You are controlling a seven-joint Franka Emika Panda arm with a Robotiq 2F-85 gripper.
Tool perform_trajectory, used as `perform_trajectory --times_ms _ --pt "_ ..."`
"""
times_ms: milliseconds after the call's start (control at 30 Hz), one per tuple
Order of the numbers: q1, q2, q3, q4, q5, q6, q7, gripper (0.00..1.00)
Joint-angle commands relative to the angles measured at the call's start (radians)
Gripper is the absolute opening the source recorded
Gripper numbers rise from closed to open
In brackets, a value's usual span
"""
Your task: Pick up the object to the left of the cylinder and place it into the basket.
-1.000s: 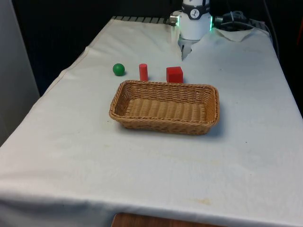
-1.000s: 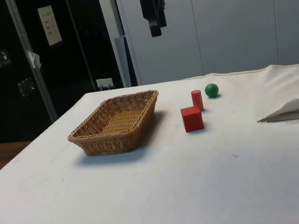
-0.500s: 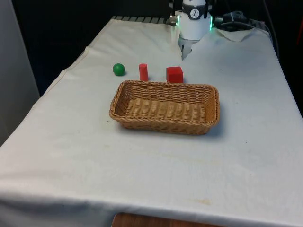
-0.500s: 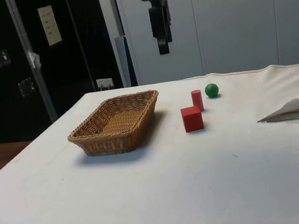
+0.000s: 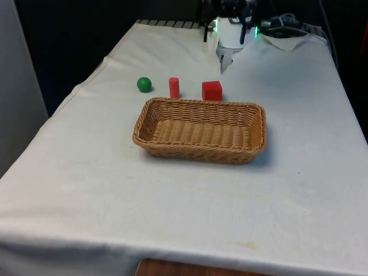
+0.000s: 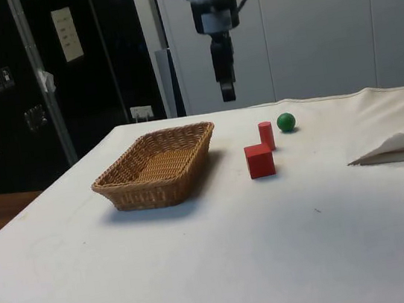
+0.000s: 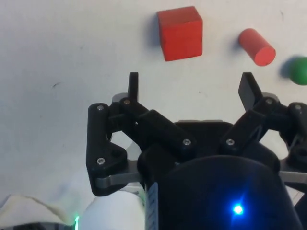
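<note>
Tool [image 7: 189, 91] released, fingers spread, pointing straight down, high above red cube [image 7: 180, 33]

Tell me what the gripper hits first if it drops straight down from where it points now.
Probably the red cube: the open gripper hangs above the table, roughly over the red cube, with nothing between its fingers. Depth is uncertain.

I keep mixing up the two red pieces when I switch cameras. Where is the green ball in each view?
Front view: green ball at the row's left end, beside the red cylinder.
Side view: green ball farthest back, just past the cylinder.
Wrist view: green ball at the picture's edge, next to the cylinder.
Shared landmark: the red cylinder.
</note>
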Motion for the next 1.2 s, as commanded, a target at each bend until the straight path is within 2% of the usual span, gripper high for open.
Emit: perform_trajectory --times_ms 0,100,133,167,333,367,433,667,700,733,900,967,1000,1033,1167 --pt "0.000 0.010 -0.013 -0.010 0.004 0.027 -0.023 1.00" --pt "-0.002 0.038 -0.030 -0.016 0.008 0.058 -0.052 1.00" --pt "-0.004 0.040 -0.024 -0.009 0.001 0.045 -0.040 1.00" --pt "-0.003 0.057 -0.041 -0.019 0.011 0.076 -0.071 1.00" --pt "-0.008 0.104 -0.066 -0.027 0.023 0.124 -0.120 1.00" --pt "-0.010 0.107 -0.061 -0.019 0.014 0.112 -0.109 1.00" --pt "-0.011 0.134 -0.079 -0.034 0.032 0.157 -0.152 1.00" --pt "-0.018 0.206 -0.109 -0.059 0.063 0.255 -0.233 1.00" --pt "-0.018 0.210 -0.106 -0.046 0.047 0.236 -0.210 1.00" --pt "-0.018 0.213 -0.111 -0.064 0.070 0.269 -0.242 1.00" --pt "-0.019 0.233 -0.110 -0.089 0.103 0.322 -0.281 1.00" --pt "-0.015 0.233 -0.105 -0.103 0.125 0.340 -0.295 1.00" --pt "-0.019 0.251 -0.109 -0.088 0.105 0.333 -0.281 1.00" --pt "-0.014 0.233 -0.102 -0.107 0.133 0.343 -0.297 1.00" --pt "-0.012 0.235 -0.085 -0.124 0.157 0.364 -0.297 1.00"
